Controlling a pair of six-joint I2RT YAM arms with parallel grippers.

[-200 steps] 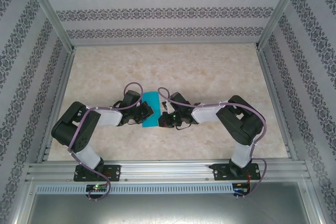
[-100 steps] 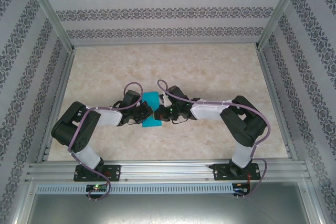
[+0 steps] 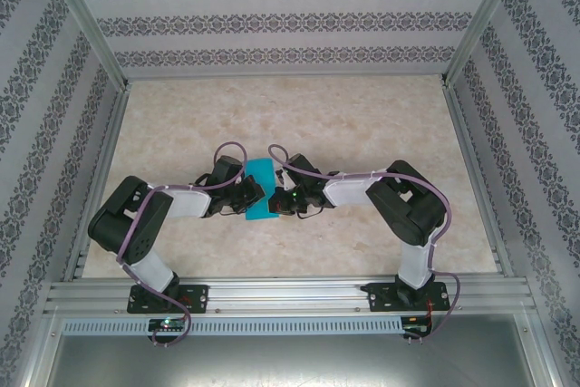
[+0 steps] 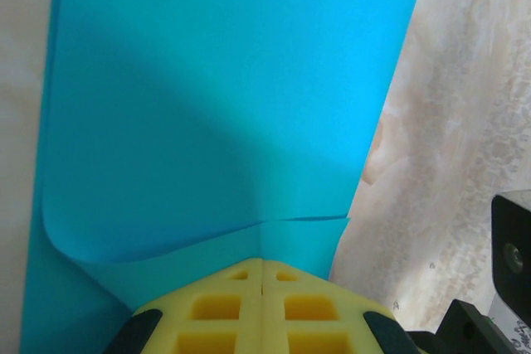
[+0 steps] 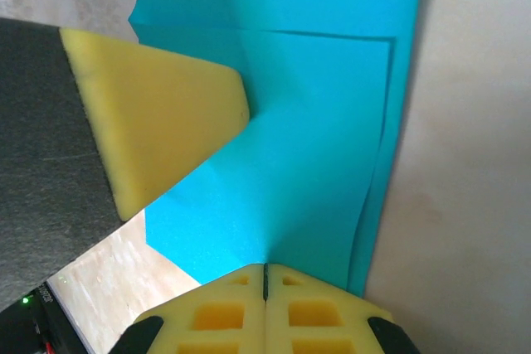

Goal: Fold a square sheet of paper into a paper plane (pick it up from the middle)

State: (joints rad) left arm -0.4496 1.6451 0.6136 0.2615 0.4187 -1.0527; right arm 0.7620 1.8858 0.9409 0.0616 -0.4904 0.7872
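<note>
While both arms bend inward, elbows out, low over the tabletop, we see the left end effector and the right end effector clenched, each pinching an opposite edge of the one folded blue sheet of paper lying mid-tabletop between them.

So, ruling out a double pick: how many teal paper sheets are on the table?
1: the teal paper sheet, partly folded, lies between the left pincer and right pincer. A second sheet stuck beneath it could be hidden.
</note>
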